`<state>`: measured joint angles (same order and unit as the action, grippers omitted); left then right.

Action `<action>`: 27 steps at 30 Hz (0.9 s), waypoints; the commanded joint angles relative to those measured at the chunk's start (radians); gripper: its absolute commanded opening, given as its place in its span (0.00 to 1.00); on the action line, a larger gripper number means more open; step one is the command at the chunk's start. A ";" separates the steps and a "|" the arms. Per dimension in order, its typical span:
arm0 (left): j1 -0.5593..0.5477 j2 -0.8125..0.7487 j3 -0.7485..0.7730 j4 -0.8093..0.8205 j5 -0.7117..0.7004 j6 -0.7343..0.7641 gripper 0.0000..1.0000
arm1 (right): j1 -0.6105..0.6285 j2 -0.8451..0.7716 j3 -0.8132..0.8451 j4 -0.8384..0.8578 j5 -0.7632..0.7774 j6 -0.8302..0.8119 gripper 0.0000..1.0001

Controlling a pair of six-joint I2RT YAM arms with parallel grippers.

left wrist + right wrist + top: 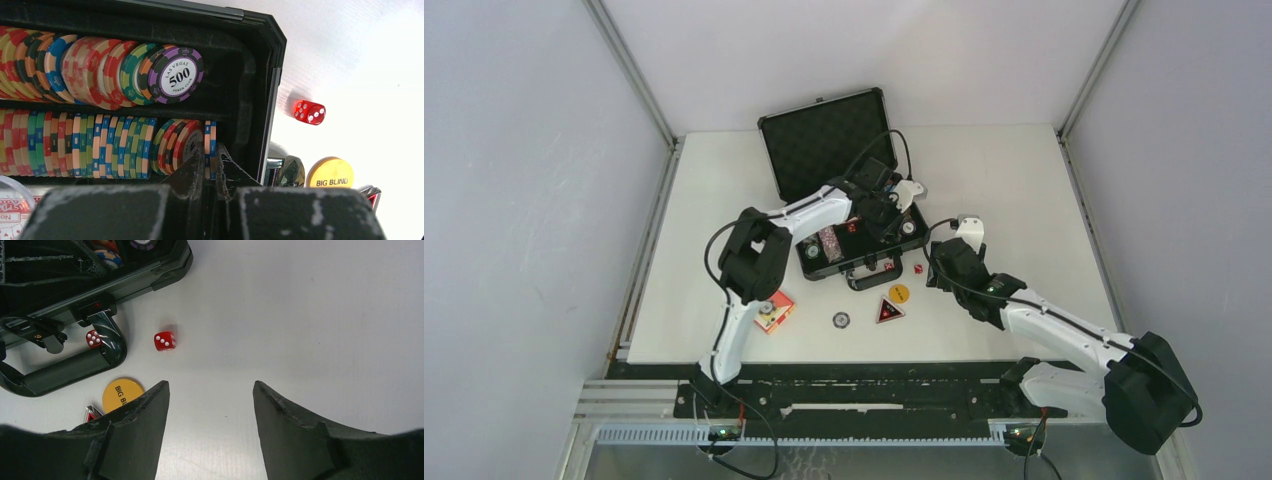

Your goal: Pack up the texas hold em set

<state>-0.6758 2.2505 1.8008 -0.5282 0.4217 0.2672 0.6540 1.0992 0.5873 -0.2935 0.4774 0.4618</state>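
The open black briefcase (819, 145) of the hold 'em set lies on the white table (1024, 190) with its foam-lined lid raised. Two rows of multicoloured chips (100, 145) stand on edge inside it, a purple 500 chip (178, 75) ending the upper row. The left gripper (210, 167) reaches into the case at the end of the lower row, its fingers nearly together on either side of a blue-and-peach chip (210, 135); whether they pinch it cannot be told. The right gripper (210, 390) hovers just off the case's front right corner, fingers spread wide and empty. Loose in front of the case lie two red dice (164, 340), one beside its handle (65, 372), a yellow Big Blind button (120, 392), a triangular button (889, 310), a single chip (841, 320) and a red card box (774, 311)
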 commanded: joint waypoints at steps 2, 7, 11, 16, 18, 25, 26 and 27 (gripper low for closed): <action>0.002 0.011 0.060 -0.001 -0.006 0.021 0.14 | -0.010 0.008 0.000 0.037 0.001 -0.008 0.70; 0.003 0.008 0.065 -0.009 -0.012 0.017 0.21 | -0.010 0.016 0.000 0.040 -0.003 -0.007 0.70; 0.004 0.005 0.065 -0.006 -0.043 0.010 0.26 | -0.010 0.022 0.000 0.044 -0.006 -0.009 0.70; 0.004 -0.010 0.058 0.007 -0.065 0.000 0.37 | -0.010 0.027 0.000 0.044 -0.009 -0.008 0.70; 0.004 -0.020 0.056 0.012 -0.074 -0.002 0.38 | -0.009 0.030 0.001 0.043 -0.008 -0.008 0.70; 0.004 -0.050 0.049 0.016 -0.073 0.006 0.37 | -0.008 0.039 0.000 0.045 -0.011 -0.006 0.70; 0.004 -0.054 0.049 0.016 -0.070 0.006 0.37 | -0.008 0.040 0.000 0.047 -0.011 -0.005 0.70; 0.004 -0.057 0.049 0.017 -0.068 0.004 0.37 | -0.008 0.042 0.001 0.047 -0.012 -0.005 0.70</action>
<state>-0.6758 2.2574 1.8172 -0.5407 0.3710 0.2665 0.6540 1.1362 0.5873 -0.2867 0.4622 0.4618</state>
